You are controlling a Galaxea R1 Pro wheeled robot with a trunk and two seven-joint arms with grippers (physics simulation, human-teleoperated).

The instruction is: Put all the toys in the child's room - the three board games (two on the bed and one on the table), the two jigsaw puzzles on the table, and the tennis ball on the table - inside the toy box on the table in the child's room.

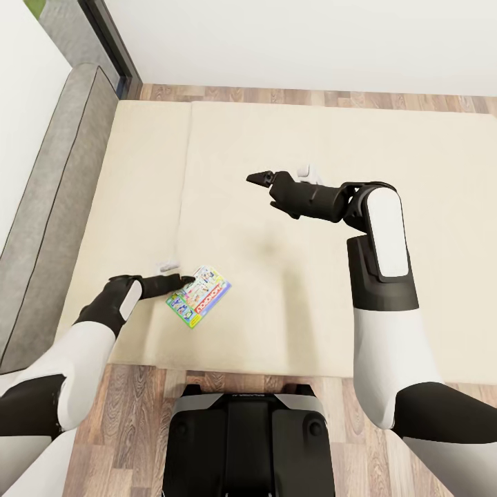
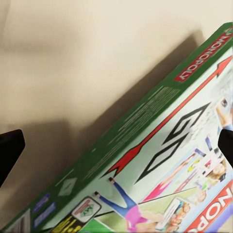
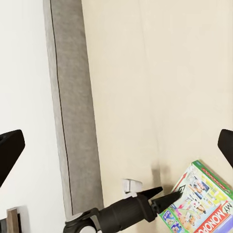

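one board game shows: a small flat white-green printed box with a red monopoly logo (image 1: 199, 297), lying flat on the wide plain beige mattress of the bed (image 1: 290, 276), near its front edge. the bed's dark grey frame (image 1: 48, 207) runs along the robot's left side, against a white wall (image 1: 21, 103).

the left jaws (image 1: 181, 273) sit low over the mattress right at the box's far-left edge; one dark tip meets the box's edge in the head view, and a white piece on the wrist shows just beside it. from the left wrist the box (image 2: 160, 160) fills the space ahead of the jaws, its green side wall and printed lid tilted across the frame, with the two dark fingertips (image 2: 9, 150) spread wide at either edge, so these jaws stand open and grip nothing.

the right jaws (image 1: 276, 172) hang above the middle of the mattress, well apart from the box, holding nothing; from the right wrist the tips (image 3: 9, 155) sit at opposite edges, so they are parted too. that view looks down on the box (image 3: 204, 204) with the left arm (image 3: 126, 211) reaching to its edge.

a wooden plank floor (image 1: 138, 414) lies in front of the bed.
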